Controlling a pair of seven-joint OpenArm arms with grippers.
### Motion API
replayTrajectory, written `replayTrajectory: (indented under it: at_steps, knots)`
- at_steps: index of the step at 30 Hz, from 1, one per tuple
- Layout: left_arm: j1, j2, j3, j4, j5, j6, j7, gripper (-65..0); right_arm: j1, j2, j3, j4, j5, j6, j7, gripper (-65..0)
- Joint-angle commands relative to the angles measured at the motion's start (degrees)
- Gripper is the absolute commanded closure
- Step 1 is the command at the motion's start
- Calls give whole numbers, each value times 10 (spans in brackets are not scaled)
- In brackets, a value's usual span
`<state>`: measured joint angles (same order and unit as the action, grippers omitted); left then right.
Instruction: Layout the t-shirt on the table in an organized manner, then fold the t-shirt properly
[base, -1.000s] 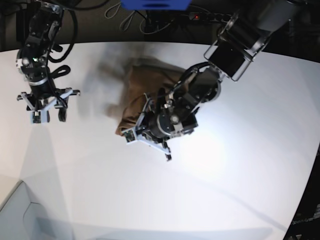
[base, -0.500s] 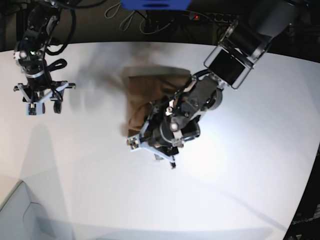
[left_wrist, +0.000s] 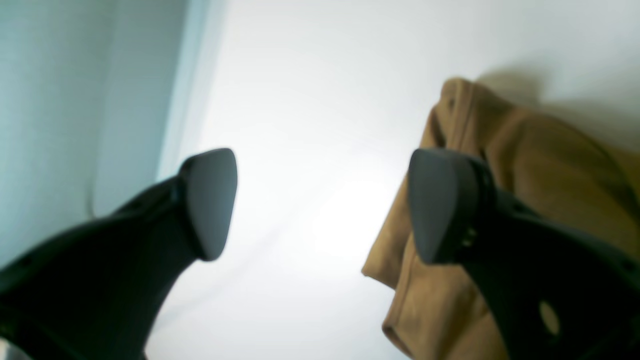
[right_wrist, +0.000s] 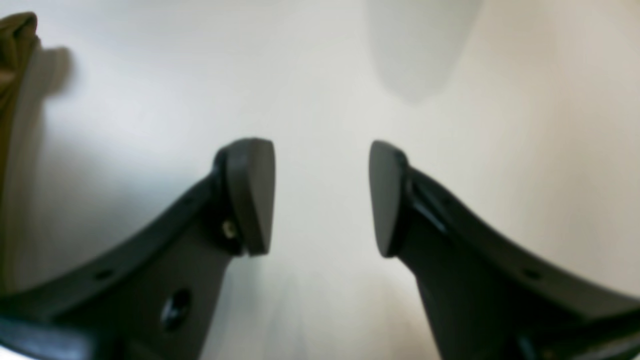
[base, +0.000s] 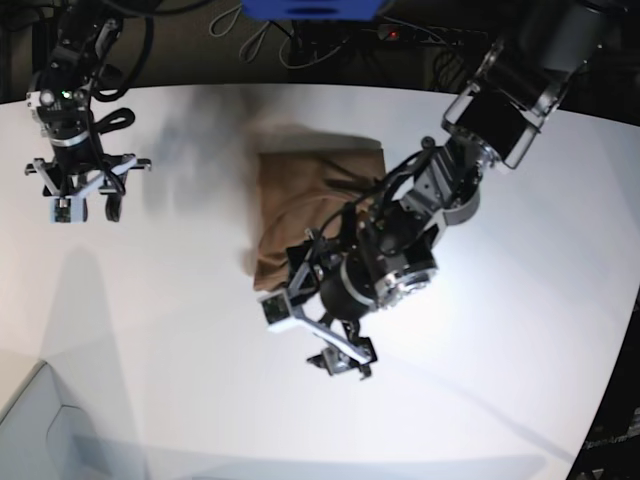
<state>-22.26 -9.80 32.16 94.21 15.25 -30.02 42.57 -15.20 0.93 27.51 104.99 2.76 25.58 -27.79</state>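
At the far left of the base view, the right gripper (base: 82, 208) is seen hanging over bare white tabletop (base: 180, 380), its dark fingers spread with nothing between them. The right wrist view confirms this: the right gripper (right_wrist: 322, 197) is parted over empty surface, and only a sliver of cloth is visible at the far left edge of that picture. This arm is judged to be well apart from the garment.

In the middle of the base view, the plain tan-brown soft cotton t-shirt (base: 300, 205) is found lying on the table as a compact, roughly rectangular bundle, already doubled over rather than spread flat. Its long axis is judged to run from far to near, with a slight lean. Whether the sleeves are tucked in cannot be told.

Just right of and nearer than the bundle's near end, the left gripper (base: 318, 332) is positioned with its jaws wide open and holding nothing. In the left wrist view, the left gripper (left_wrist: 320, 205) frames bare table, while the folded near edge of the t-shirt (left_wrist: 525, 165) is seen beside and behind the right-hand finger (left_wrist: 440, 210). Contact between that finger and the cloth cannot be settled.

The left arm is judged much the nearer; the cloth lies to one side of its opening, not between the fingers.
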Motion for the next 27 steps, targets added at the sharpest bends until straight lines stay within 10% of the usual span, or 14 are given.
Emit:
replayTrajectory:
  at_steps: [1, 7, 14, 21, 27]
  knots:
    - [3, -4, -25, 31, 6, 5, 8, -516, -2, 0, 8, 21, 10, 0, 18, -310]
    - [126, -4, -192, 162, 3, 0, 42, -363, -40, -14, 61, 50, 10, 0, 17, -260]
    - [278, 16, -344, 206, 3, 0, 42, -16, -73, -70, 182, 61, 10, 0, 21, 0]
    - [387, 61, -478, 219, 2, -1, 39, 0, -111, -99, 253, 60, 10, 144, 17, 0]
    - [471, 106, -568, 219, 0, -2, 36, 0, -140, -99, 280, 33, 10, 144, 16, 0]
